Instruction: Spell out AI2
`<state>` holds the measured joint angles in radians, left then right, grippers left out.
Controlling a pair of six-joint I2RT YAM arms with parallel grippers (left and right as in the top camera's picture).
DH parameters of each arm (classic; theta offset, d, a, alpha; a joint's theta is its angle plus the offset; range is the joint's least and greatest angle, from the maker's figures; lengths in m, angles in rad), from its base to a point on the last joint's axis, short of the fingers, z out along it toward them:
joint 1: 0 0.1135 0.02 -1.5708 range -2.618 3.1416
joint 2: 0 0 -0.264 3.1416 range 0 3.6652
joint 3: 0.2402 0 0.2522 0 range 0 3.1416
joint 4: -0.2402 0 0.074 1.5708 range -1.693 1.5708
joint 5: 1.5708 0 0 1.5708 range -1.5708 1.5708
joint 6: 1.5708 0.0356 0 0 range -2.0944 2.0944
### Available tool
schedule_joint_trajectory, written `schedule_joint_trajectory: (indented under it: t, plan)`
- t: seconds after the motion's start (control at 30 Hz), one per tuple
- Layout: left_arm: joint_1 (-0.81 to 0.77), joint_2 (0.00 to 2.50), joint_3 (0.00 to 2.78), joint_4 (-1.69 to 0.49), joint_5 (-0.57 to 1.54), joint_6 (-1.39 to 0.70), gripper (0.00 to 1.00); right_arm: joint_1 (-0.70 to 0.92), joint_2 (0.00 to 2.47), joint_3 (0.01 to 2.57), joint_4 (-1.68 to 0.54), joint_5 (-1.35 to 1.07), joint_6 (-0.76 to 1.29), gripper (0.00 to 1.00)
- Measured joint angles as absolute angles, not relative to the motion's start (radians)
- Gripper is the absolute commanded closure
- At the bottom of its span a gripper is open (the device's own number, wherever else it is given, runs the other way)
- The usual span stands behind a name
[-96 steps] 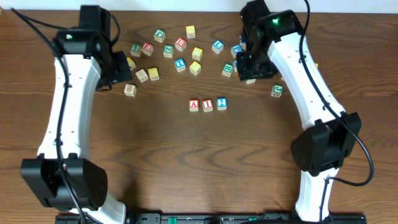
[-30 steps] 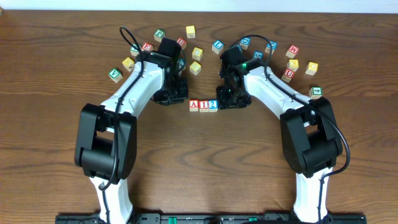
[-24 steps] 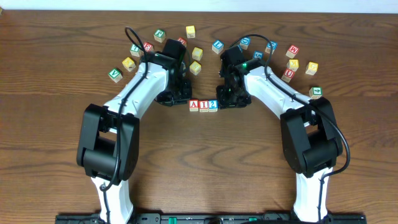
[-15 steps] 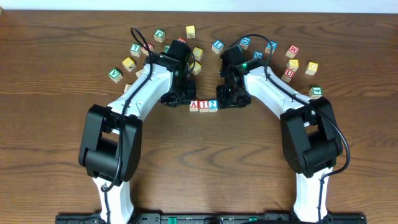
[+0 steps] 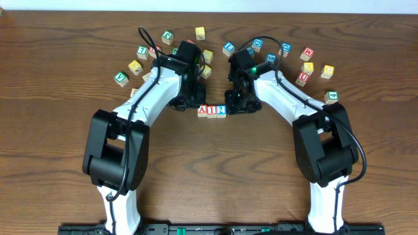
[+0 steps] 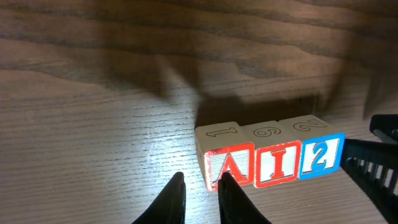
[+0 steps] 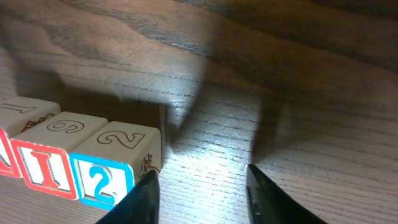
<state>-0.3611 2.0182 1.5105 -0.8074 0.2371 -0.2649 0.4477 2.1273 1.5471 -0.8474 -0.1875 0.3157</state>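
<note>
squaring up the row, by the look of it: 'a' cube (image 6: 230, 168), 'i' cube (image 6: 278, 163) and '2' cube (image 6: 320, 155) sit side by side, touching, on the table (image 6: 93, 124) btwn the two arms, reading a-i-2 left to right from overhead. word looks spelled, so task approx done; step in hand seems a last tidy/check rather than a pick. left gripper (image 6: 200, 200) is low at the 'a' end, fingers only a slit apart, nothing btwn them. one fingertip (image 6: 229, 193) is right at the 'a' cube's outer lower corner, prob. touching, can't confirm. right gripper (image 7: 202, 190) is low at the '2' end, fingers spread, empty, nearer tip just beside the '2' cube's outer side. neither holds a cube. spare cubes (image 5: 200, 32) are scattered on the far side of the row, not needed. next move, my read: either a light inward nudge from both ends to close any seam, or lift straight up and back off. calls for no sideways drag on exit, esp. the left tip at the 'a' corner, which could twist that cube out of line. any push should be even from both ends so the row doesn't skew, and right fingers shouldn't close near the '2'.
</note>
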Motion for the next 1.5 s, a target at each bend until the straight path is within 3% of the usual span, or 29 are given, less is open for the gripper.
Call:
schedule_joint_trajectory:
  t: [0.3, 0.57, 0.73, 0.9, 1.1, 1.5]
  plan:
    - [-0.34, 2.018, 1.523, -0.889, 0.233, -0.196, 0.86, 0.448, 2.127, 1.567, -0.91, -0.187, 0.32, 0.57]
    - [-0.217, 1.964, 1.605, -0.927, 0.23, -0.174, 0.86, 0.448, 2.113, 1.65, -0.921, -0.179, 0.318, 0.56]
    - [-0.151, 1.9, 1.613, -0.935, 0.229, -0.167, 0.86, 0.451, 2.106, 1.662, -0.861, -0.178, 0.323, 0.65]
    - [-0.128, 1.898, 1.618, -0.96, 0.181, -0.158, 0.91, 0.482, 2.106, 1.662, -0.741, -0.174, 0.342, 0.86]
    - [-0.106, 1.862, 1.618, -0.984, 0.08, -0.156, 0.92, 0.556, 2.106, 1.663, -0.612, -0.168, 0.359, 0.97]
    - [-0.098, 1.619, 1.619, -0.984, -0.048, -0.156, 0.92, 0.618, 2.175, 1.667, -0.571, -0.134, 0.394, 0.99]
